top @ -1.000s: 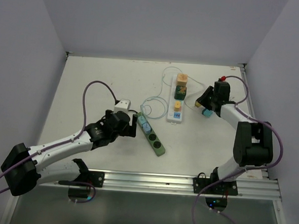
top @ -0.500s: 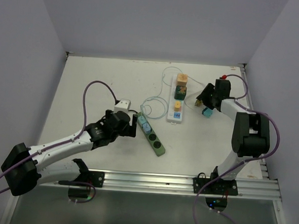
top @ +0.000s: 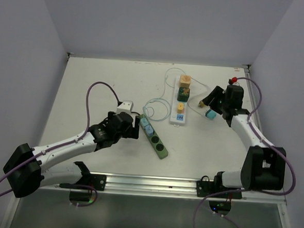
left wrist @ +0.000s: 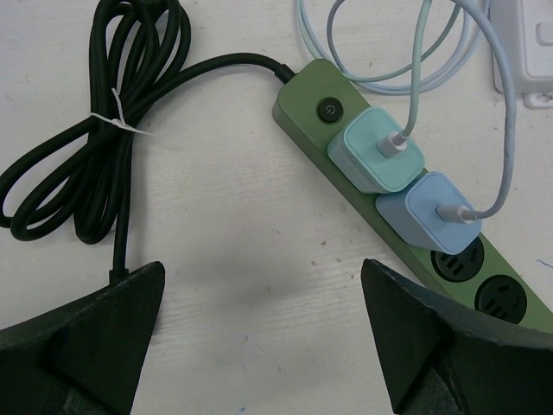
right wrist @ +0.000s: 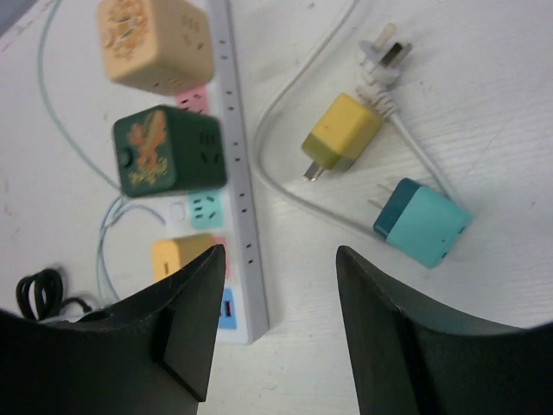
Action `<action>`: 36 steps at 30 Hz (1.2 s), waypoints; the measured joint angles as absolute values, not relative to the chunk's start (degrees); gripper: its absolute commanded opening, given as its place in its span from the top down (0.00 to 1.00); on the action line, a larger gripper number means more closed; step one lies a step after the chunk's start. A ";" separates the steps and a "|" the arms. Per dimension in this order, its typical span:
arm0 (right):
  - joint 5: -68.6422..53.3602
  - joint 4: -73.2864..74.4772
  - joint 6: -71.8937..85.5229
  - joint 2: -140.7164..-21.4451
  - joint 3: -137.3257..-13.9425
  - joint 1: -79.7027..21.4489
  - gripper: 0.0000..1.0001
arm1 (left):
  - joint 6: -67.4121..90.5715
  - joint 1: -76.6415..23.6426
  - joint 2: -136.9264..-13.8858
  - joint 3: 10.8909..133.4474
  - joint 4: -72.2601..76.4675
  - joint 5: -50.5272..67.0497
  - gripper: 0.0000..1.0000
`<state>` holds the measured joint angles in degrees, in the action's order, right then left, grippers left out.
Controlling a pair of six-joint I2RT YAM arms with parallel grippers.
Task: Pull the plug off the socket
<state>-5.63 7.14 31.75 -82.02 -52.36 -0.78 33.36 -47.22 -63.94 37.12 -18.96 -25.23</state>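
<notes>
At the far left, the left gripper (left wrist: 259, 285) hangs over the table with its fingers spread wide and nothing between them, unchanged over the last second. Just ahead of it lies the green power strip (left wrist: 302, 82), with a mint adapter (left wrist: 378, 151) and a blue adapter (left wrist: 429, 212) seated side by side in it and a coiled black cord (left wrist: 86, 164) running off its end.

Further right is the white power strip (right wrist: 238, 173). An orange cube (right wrist: 154, 39), a dark green cube (right wrist: 168, 151) and a small yellow adapter (right wrist: 177, 255) are plugged in along its length.

The change is on the right. A second ago the right gripper (right wrist: 278, 259) sat low at the yellow plug with its jaws narrower. Now they stand apart with nothing in them, and the arm has drawn back toward the right edge. The plug lies loose on the table, prongs bare, near the white power strip but clear of it, just beside a loose two-tone teal plug.

So that plug is out of its socket and has been let go — this pull looks finished. If more are wanted, several adapters are still seated, and the left arm is already poised over two of them.
</notes>
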 measured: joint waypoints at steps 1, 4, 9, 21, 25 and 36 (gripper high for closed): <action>-6.68 6.68 31.33 -78.94 -50.15 -1.15 0.43 | 33.36 -46.94 -64.31 37.12 -18.55 -24.93 0.01; -9.06 5.50 29.50 -70.91 -43.75 -5.28 0.44 | 33.34 -45.36 -65.69 37.17 -17.10 -23.68 0.01; -10.46 3.77 24.86 -61.04 -35.75 -24.18 0.45 | 33.26 -41.41 -68.86 37.98 -14.61 -20.64 0.02; -1.72 -2.13 15.55 -68.62 -34.33 -51.46 0.46 | 30.68 -40.10 -73.43 40.95 -6.11 -15.40 0.13; 3.92 -3.55 13.74 -76.53 -37.65 -56.49 0.46 | 30.30 -39.77 -75.64 40.95 -4.89 -14.02 0.14; 16.08 -8.97 13.28 -88.99 -46.11 -57.80 0.47 | 28.97 -37.85 -76.03 40.93 -4.10 -10.41 0.17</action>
<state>16.08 -8.97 13.28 -88.99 -46.11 -57.80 28.97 -37.85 -76.03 40.93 -4.10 -10.41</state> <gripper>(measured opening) 0.538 0.842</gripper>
